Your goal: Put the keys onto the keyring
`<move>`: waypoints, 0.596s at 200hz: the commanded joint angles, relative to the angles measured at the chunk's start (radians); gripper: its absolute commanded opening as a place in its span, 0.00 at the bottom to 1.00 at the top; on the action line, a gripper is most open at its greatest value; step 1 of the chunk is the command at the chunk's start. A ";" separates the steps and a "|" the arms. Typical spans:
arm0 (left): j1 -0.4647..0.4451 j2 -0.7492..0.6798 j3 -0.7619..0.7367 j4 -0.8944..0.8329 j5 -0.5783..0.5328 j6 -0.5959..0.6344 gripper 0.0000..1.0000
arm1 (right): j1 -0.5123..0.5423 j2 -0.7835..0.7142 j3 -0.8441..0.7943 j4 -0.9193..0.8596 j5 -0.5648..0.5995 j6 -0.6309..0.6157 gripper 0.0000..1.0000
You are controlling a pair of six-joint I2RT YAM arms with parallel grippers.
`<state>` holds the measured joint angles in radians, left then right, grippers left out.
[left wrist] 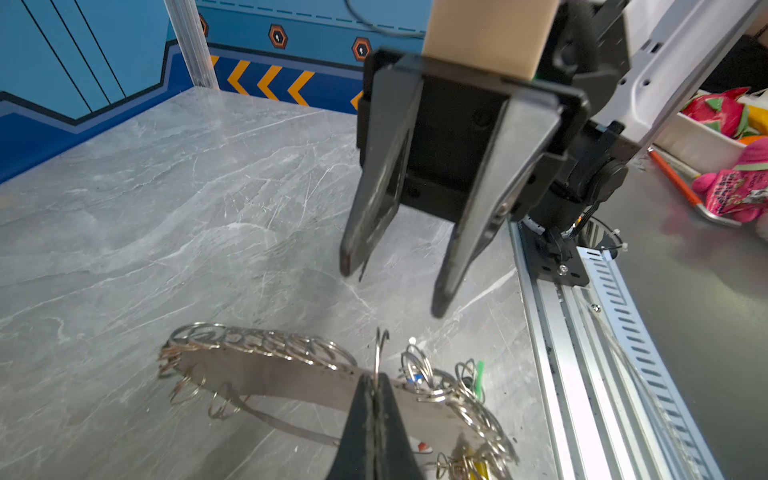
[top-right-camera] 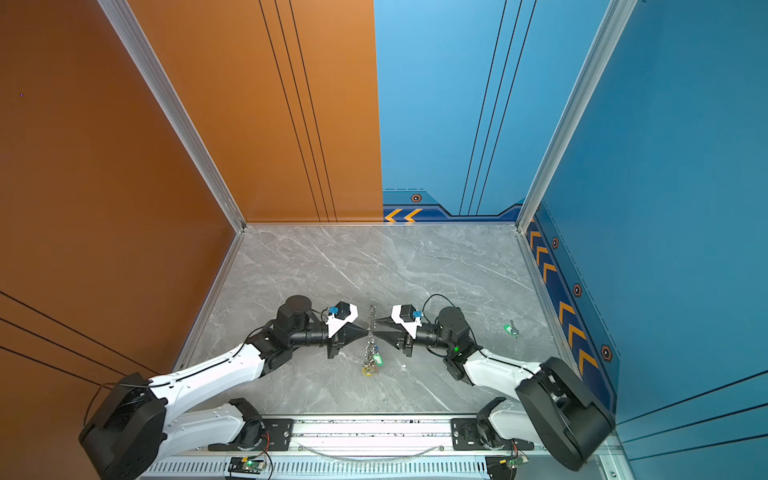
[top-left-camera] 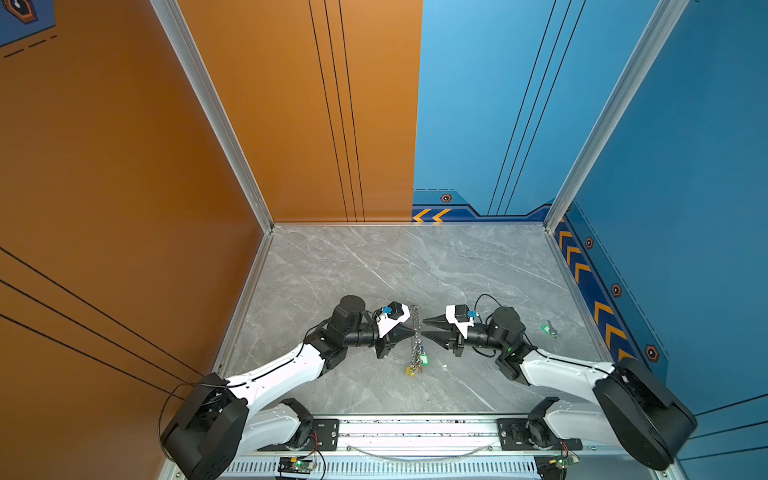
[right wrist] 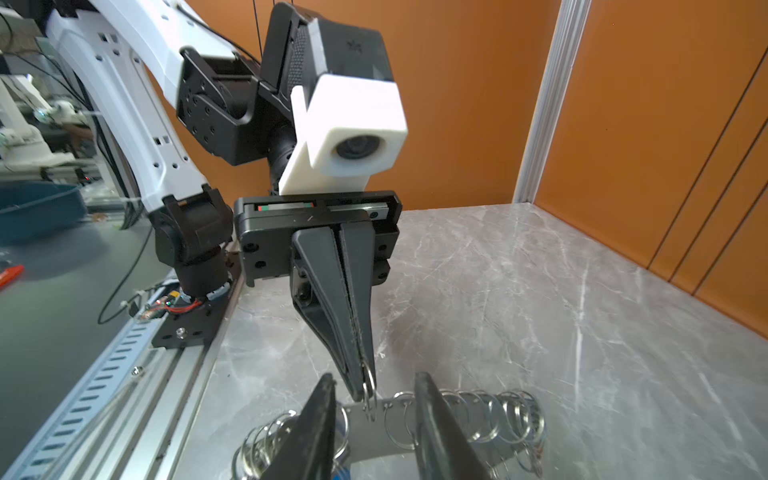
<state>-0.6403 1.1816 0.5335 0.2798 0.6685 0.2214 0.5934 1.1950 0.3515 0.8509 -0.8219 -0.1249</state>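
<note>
Silver-ringed and metallic, the keyring [top-left-camera: 414, 320] stands edge-on beyond the rail [top-left-camera: 415, 432]. Its long axis points straight away from the rail, with the tagged keys [top-left-camera: 417, 363] bunched at its rail-side end. My left pincer [top-left-camera: 415, 331] is clenched on one small ring of it. My right pincer [top-left-camera: 422, 327] is released, fingers apart just beside the band. Only the wrist views show that pinched ring. Only the top views show a loose green key [top-left-camera: 549, 329] beyond the rail's right end.

The grey marble-patterned tabletop [top-left-camera: 374, 270] looks smooth with a soft sheen, the oval keyring [left wrist: 291, 380] is a dull brushed metal band edged with bright glossy wire rings [left wrist: 270, 341], and the left gripper [right wrist: 362, 388] has matt, smooth black plastic fingers [right wrist: 324, 286].
</note>
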 commanded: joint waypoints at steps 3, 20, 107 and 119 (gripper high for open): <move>-0.020 0.020 0.084 -0.138 -0.047 0.096 0.00 | 0.003 -0.096 0.072 -0.463 0.043 -0.245 0.34; -0.031 0.031 0.099 -0.173 -0.066 0.122 0.00 | 0.006 -0.084 0.078 -0.473 0.036 -0.247 0.32; -0.071 0.052 0.131 -0.256 -0.051 0.165 0.00 | 0.041 -0.010 0.118 -0.477 0.022 -0.242 0.28; -0.073 0.050 0.131 -0.257 -0.047 0.165 0.00 | 0.050 0.000 0.122 -0.482 0.029 -0.244 0.27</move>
<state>-0.7036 1.2274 0.6304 0.0292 0.6022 0.3637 0.6262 1.1759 0.4416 0.4000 -0.7956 -0.3515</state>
